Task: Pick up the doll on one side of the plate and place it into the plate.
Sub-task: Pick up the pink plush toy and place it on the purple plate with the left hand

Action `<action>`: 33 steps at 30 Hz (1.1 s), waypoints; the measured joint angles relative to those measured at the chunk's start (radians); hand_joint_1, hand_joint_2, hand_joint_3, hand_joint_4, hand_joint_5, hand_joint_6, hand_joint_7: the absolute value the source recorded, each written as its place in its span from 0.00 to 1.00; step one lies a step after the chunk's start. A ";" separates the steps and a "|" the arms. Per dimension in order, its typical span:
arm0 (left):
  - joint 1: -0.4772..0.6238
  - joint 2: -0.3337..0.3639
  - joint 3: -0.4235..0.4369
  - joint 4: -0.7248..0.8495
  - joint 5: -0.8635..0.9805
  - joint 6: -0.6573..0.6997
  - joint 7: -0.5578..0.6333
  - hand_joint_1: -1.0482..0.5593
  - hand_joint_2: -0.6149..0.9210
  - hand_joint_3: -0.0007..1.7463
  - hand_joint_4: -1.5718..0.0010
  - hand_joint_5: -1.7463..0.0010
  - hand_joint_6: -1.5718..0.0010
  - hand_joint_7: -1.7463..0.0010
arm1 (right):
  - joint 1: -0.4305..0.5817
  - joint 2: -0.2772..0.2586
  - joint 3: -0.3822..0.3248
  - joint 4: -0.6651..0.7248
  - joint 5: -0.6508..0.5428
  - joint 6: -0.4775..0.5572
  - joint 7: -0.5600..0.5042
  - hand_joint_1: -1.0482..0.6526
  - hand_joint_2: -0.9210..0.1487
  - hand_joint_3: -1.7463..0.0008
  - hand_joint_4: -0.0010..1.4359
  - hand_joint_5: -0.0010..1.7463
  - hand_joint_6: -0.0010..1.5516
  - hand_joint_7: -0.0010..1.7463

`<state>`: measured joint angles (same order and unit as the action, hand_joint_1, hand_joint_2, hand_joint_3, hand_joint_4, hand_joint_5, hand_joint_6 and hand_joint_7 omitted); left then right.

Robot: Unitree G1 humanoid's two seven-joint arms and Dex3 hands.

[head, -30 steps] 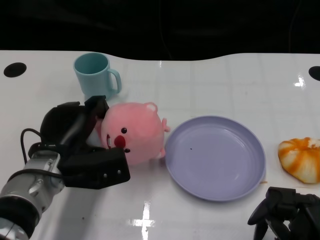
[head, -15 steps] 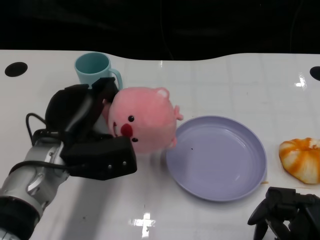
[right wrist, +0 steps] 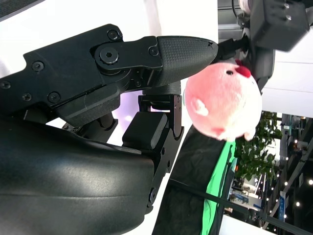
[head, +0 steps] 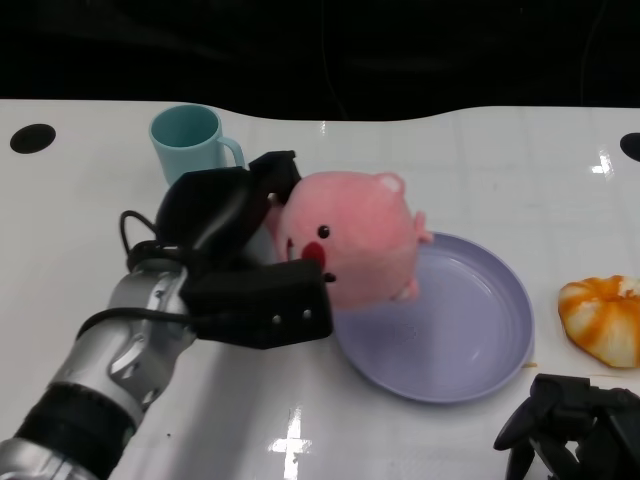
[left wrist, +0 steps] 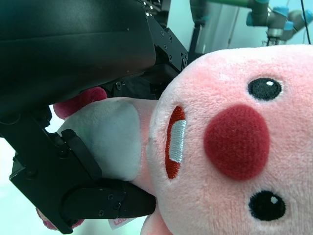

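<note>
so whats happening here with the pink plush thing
The robot's left hand grips the pink doll and holds it above the left edge of the purple plate, not yet set down. The right hand hovers at the table's front right, holding nothing. A teal mug stands behind the left hand, and an orange-and-white item lies right of the plate.

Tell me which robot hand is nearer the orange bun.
Right. The right robot hand hovers over the table just in front of the orange bun; the left robot hand holds the pink doll across the plate.
</note>
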<state>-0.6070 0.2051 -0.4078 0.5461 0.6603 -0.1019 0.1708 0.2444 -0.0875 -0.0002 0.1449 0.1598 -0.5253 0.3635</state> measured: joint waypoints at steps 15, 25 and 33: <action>-0.107 -0.175 -0.085 0.079 0.013 0.121 -0.074 0.53 0.75 0.56 0.44 0.00 0.60 0.00 | 0.006 0.009 0.008 -0.004 -0.016 0.000 -0.013 0.04 0.00 0.78 0.70 0.78 0.64 0.59; -0.178 -0.277 -0.115 0.283 0.010 0.093 -0.058 0.51 0.76 0.51 0.44 0.00 0.59 0.00 | 0.008 0.011 0.021 -0.021 -0.038 0.000 -0.023 0.04 0.00 0.78 0.69 0.78 0.64 0.60; -0.208 -0.297 -0.122 0.327 -0.010 0.091 -0.071 0.52 0.76 0.46 0.49 0.00 0.42 0.50 | 0.010 0.012 0.032 -0.031 -0.046 0.001 -0.028 0.04 0.00 0.78 0.69 0.79 0.63 0.61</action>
<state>-0.8154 -0.0921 -0.5301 0.8731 0.6499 -0.0114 0.0998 0.2541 -0.0758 0.0319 0.1137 0.1143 -0.5246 0.3351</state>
